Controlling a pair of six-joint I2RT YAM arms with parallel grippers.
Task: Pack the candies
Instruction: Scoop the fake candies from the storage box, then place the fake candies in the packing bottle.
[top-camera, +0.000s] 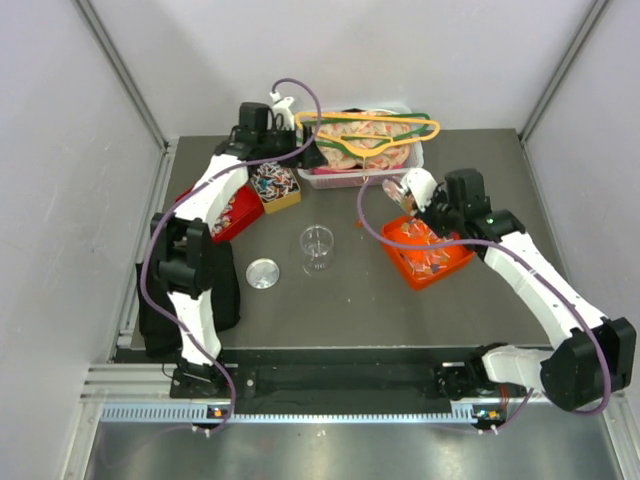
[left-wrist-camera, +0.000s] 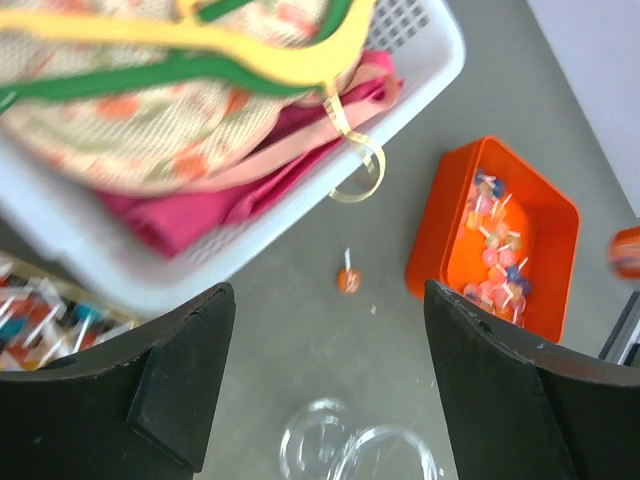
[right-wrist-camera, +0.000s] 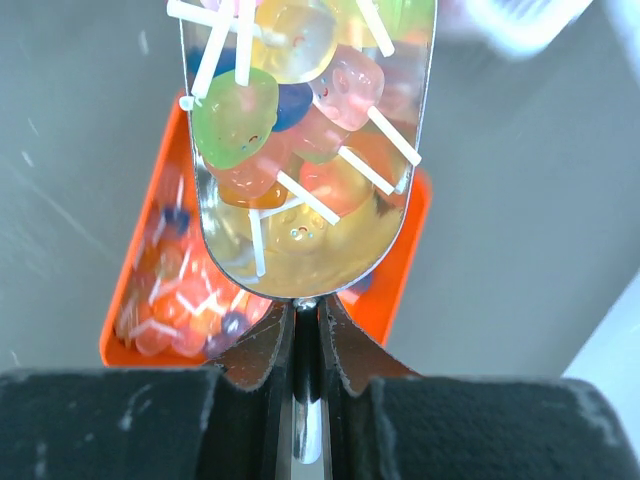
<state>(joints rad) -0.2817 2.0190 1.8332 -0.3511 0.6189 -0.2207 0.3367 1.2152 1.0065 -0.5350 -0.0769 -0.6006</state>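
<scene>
Arm bases (top-camera: 195, 380) sit nearest from above; beyond them a clear cup (top-camera: 317, 247) stands mid-table, candies (top-camera: 425, 248) in the orange tray (top-camera: 444, 273) on its right; left wrist: your left gripper (left-wrist-camera: 330, 400) gapes above the table, one loose candy (left-wrist-camera: 347, 281) ahead; right wrist: your right gripper (right-wrist-camera: 305, 335) clamps a scoop (right-wrist-camera: 300, 280) heaped with candies.

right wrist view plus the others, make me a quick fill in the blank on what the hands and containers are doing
1. The right hand is shut on a metal scoop heaped with candies, above the ____ tray.
2. The left hand is ____, with nothing between its fingers.
3. The hangers lie on clothes in the ____ basket.

Missing words: orange; open; white
</scene>
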